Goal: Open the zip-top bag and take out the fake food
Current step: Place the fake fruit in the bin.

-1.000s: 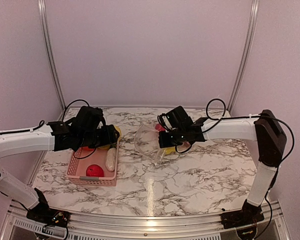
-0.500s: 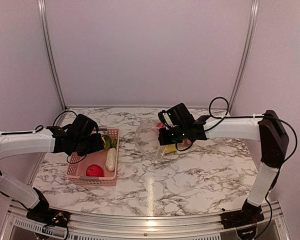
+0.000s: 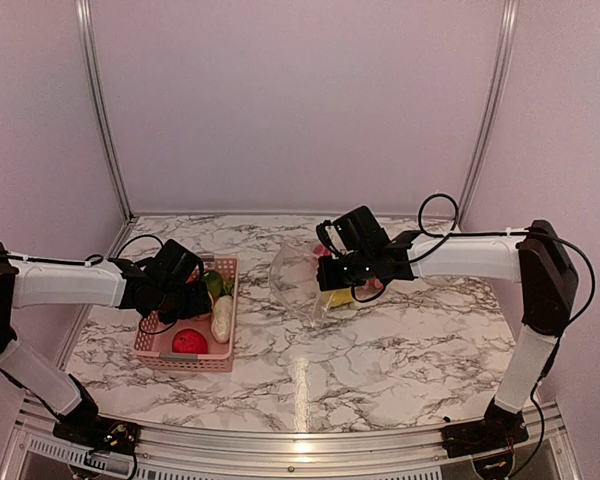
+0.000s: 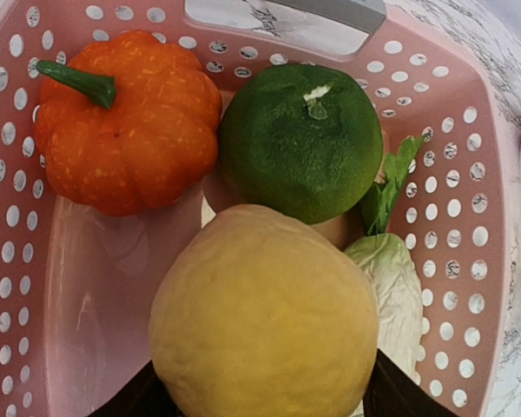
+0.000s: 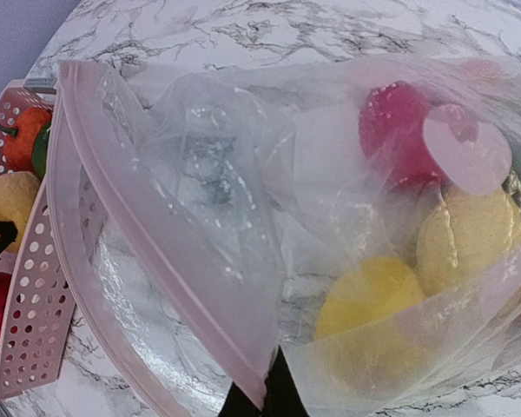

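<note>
The marble-patterned worktop (image 3: 380, 350) carries the clear, crinkly plastic zip-top bag (image 5: 200, 174) near its middle, with the mouth gaping toward the pink perforated plastic basket (image 4: 469, 217) just beside it. The bag looks light, limp and slippery. Pulled by the loose film, it would probably slide or fold, so the stiffer pink zip strip (image 5: 156, 234) along the mouth seems the better place to hold it.

The fake food inside the bag, a red round piece (image 5: 399, 130) and two yellow ones (image 5: 365, 304), looks hard, glossy, light and likely to roll. Each probably needs a wide grip across its middle. An orange plastic pumpkin (image 4: 126, 122), a green round fruit (image 4: 300, 139) and a whitish leafy vegetable (image 4: 391, 295) already lie in the basket.

The right hand (image 5: 260, 395) is pressed together, pinching the bag's lip at the zip strip and holding the mouth up. The left hand (image 4: 260, 387) is spread wide inside the basket. Its fingers (image 4: 130, 401) sit against both flanks of a large pale-yellow lemon-like fruit (image 4: 265, 321), which it appears to grip.
</note>
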`<state>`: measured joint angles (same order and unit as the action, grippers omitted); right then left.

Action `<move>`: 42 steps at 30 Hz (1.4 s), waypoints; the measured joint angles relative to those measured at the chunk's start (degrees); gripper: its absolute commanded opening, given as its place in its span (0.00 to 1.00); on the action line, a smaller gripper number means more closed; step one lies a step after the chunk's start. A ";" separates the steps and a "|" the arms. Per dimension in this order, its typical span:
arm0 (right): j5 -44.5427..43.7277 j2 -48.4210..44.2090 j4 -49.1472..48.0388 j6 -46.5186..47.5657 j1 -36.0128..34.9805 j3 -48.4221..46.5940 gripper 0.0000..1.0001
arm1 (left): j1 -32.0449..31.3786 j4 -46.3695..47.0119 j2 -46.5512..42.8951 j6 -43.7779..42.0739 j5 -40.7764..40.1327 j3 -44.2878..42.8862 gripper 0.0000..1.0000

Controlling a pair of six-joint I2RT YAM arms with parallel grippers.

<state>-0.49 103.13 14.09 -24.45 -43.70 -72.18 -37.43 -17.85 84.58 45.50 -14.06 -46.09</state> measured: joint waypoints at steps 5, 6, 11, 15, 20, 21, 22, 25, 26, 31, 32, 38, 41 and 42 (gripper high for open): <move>0.00 0.00 0.00 0.09 0.00 0.00 0.00 | 0.04 0.50 1.90 -0.15 0.74 0.09 0.66; 0.00 0.00 0.00 0.11 0.00 0.00 0.00 | 0.04 0.55 2.16 -0.17 0.83 0.09 0.67; 0.00 -0.02 0.07 0.35 0.00 -0.02 0.00 | 0.15 1.16 2.51 -0.44 1.16 0.09 0.76; 0.00 -0.02 0.09 0.48 0.00 -0.02 0.00 | 0.26 1.27 2.54 -0.79 1.33 0.09 0.82; 0.00 -0.02 0.13 0.48 -0.02 -0.04 0.00 | 0.31 1.29 2.54 -0.96 1.60 0.09 0.87; 0.00 -0.02 0.17 0.48 -0.04 -0.11 0.00 | 0.31 1.27 2.51 -1.01 1.60 0.09 0.88; 0.00 -0.02 0.17 0.48 -0.11 -0.11 0.00 | 0.31 1.27 2.51 -1.07 1.57 0.09 0.89; 0.00 -0.09 0.35 0.48 -0.15 -0.28 0.00 | 0.31 1.27 2.51 -1.20 1.55 0.09 0.91; 0.00 -0.11 0.35 0.48 -0.15 -0.33 0.00 | 0.31 1.27 2.49 -1.27 1.55 0.09 0.91; 0.00 -0.42 0.55 0.50 -0.17 -0.35 0.00 | 0.31 1.11 1.81 -1.66 1.46 -0.02 0.94; 0.02 -0.48 0.55 0.48 -0.20 -0.35 0.00 | 0.31 1.11 1.49 -1.79 1.29 -0.09 0.95; 0.00 -0.50 0.57 0.48 -0.39 -0.35 0.00 | 0.31 0.74 0.02 -2.36 0.09 -0.92 0.96; 0.00 -0.52 0.57 0.48 -0.42 -0.35 0.00 | 0.31 0.07 -0.63 -2.69 -0.42 -1.55 0.96; 0.00 -0.52 0.57 0.48 -0.42 -0.35 0.00 | 0.31 -0.35 -0.83 -2.86 -0.63 -1.90 0.96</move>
<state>-0.49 102.61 14.66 -23.97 -44.12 -72.53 -37.12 -18.20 83.74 42.63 -14.70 -47.99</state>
